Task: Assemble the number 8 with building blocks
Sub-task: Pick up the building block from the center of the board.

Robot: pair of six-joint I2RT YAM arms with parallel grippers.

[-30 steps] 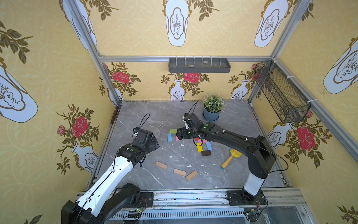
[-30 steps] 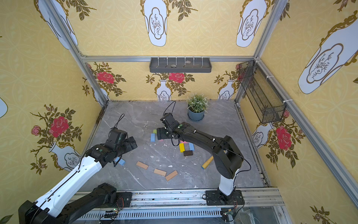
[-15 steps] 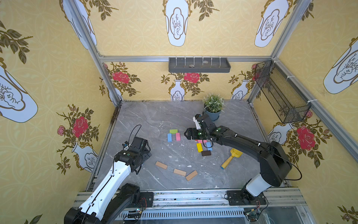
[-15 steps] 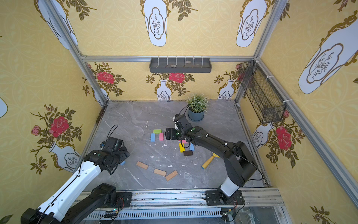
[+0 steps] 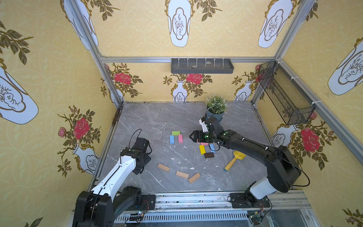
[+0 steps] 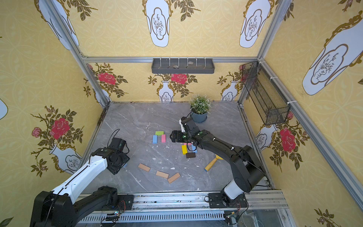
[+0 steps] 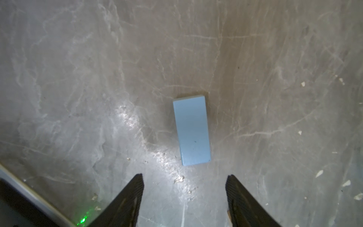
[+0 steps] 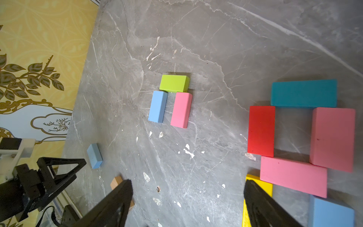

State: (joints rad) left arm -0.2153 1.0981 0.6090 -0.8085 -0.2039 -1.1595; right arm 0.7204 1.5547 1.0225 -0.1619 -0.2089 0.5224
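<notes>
Lowering, apparently: left gripper (image 7: 183,176) near blue block (image 7: 191,130)

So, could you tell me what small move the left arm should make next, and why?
Probably ease the left gripper forward and down until it straddles the light blue block, then close. The block lies flat and alone, just beyond the open jaws. Nothing is held, and the unfinished figure has only three pieces.
</notes>
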